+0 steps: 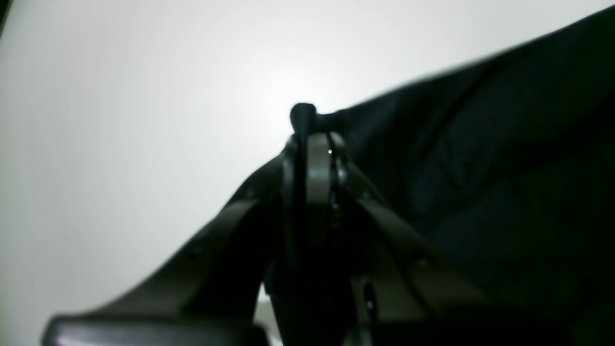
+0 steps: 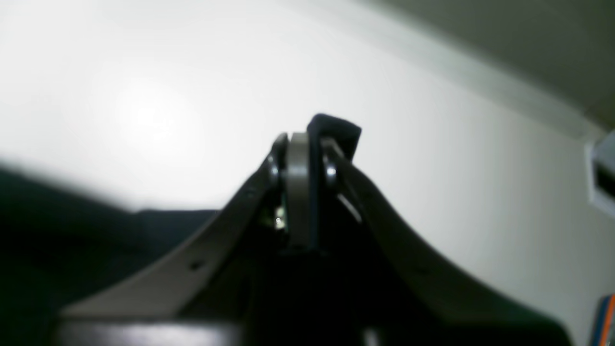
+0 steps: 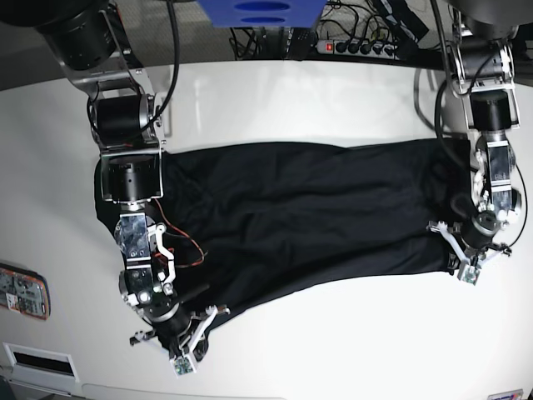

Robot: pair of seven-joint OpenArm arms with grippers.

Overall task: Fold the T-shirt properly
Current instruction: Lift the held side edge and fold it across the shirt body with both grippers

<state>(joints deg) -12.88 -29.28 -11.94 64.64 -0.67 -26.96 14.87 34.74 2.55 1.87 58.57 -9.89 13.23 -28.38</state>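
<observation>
Here, soft wrinkled black T-shirt [image 3: 308,208], stretched.

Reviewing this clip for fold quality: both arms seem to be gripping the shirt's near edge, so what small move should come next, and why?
Probably lift both corners and carry them toward the far edge. The left gripper and right gripper are each shut on the T-shirt, which lies spread flat on the table.

Right gripper [image 2: 307,144]: centre of frame, jaws pressed together on a pinch of cloth.
T-shirt [image 2: 72,230]: black; a small fold pokes out just above the gripper tips, the bulk lies lower left of the gripper.
Table [image 2: 168,96]: white, glossy, behind the gripper.
Table edge: upper right of the gripper, blurred.
</observation>
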